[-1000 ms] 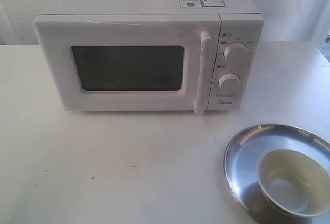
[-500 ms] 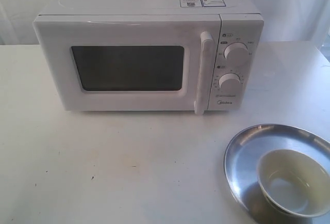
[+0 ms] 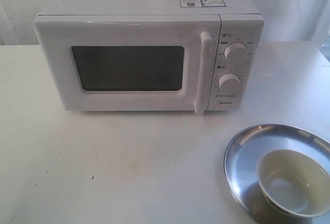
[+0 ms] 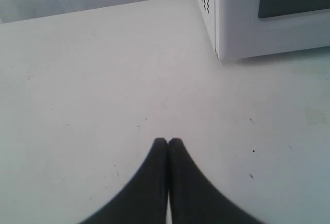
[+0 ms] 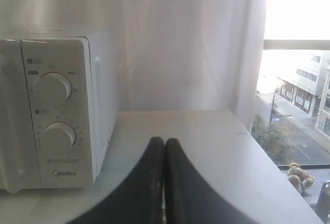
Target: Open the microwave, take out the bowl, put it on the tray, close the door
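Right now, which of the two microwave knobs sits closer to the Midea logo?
The lower knob: it sits directly above the Midea logo. The upper knob is above it, farther from the logo.

Exterior view: you get soft, even daylight, hazy and low in contrast. The white table [image 3: 103,172] and the microwave [image 3: 149,59] nearly blend.
Shadow: a thin, faint band under the microwave's front.
Glare: bright sheen on the tray [image 3: 238,154] at near right, with a dark reflection beside the bowl [image 3: 294,183].
Right wrist view: your window [image 5: 294,74] is blown out to white and the curtain [image 5: 180,44] glows backlit. The right gripper [image 5: 164,144] is a black, blurred silhouette.
Left wrist view: cool bluish cast. The left gripper [image 4: 168,142] is soft-edged and out of focus.
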You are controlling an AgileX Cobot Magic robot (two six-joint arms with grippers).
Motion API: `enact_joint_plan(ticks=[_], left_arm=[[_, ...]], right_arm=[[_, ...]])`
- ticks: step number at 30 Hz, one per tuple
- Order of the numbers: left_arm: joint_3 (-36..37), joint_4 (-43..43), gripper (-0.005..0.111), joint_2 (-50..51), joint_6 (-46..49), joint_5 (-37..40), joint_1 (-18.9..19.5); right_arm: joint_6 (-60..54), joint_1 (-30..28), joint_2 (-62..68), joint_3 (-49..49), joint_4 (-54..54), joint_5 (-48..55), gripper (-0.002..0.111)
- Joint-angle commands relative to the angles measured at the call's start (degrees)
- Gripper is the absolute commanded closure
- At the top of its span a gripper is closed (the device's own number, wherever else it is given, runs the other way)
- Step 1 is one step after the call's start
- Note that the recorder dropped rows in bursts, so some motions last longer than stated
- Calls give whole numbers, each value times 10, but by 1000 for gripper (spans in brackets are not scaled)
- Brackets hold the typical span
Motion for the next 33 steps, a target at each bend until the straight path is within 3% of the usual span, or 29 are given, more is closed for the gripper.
enact_joint_plan(ticks=[1,11,33], left_arm=[[-1,-2,107,-1,-4,0,0],[-1,-2,107,-1,-4,0,0],[-1,-2,107,-1,-4,0,0]], right_arm=[[-206,-4,-4,4,215,20,108],[-352,-4,-4,4,323,31,108],[-332,-4,-4,4,325,56,108]])
